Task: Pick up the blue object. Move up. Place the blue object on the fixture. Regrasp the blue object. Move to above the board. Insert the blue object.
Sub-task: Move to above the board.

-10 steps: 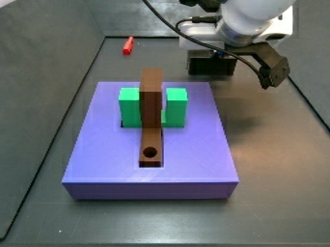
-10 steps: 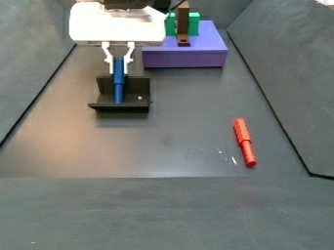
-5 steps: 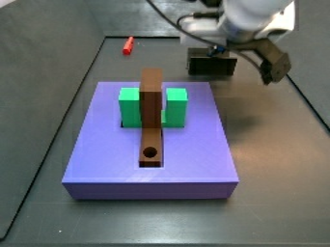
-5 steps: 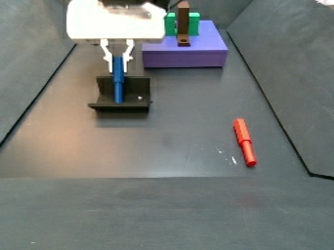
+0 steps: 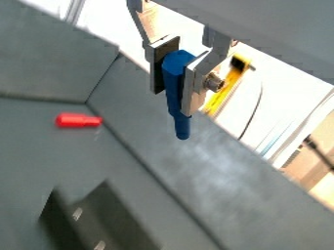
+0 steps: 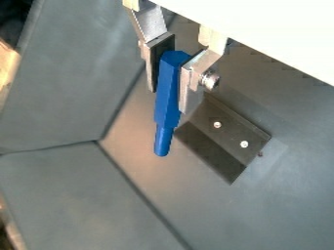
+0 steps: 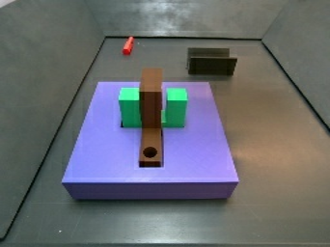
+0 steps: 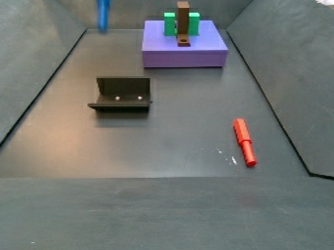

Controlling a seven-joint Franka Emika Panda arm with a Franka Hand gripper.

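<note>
My gripper is shut on the upper part of the blue object, a slim blue peg that hangs straight down between the fingers in both wrist views. The gripper is out of frame in both side views; only the peg's lower end shows at the top edge of a side view, high above the floor. The fixture stands empty below it and also shows in the other views. The board carries a green block and a brown bar with a round hole.
A red peg lies on the dark floor apart from the fixture; it also shows near the far wall and in a wrist view. Sloped dark walls enclose the floor.
The gripper has risen straight up with the blue peg, lifting it off the fixture. The arm has left both side views; the fixture is now empty.
</note>
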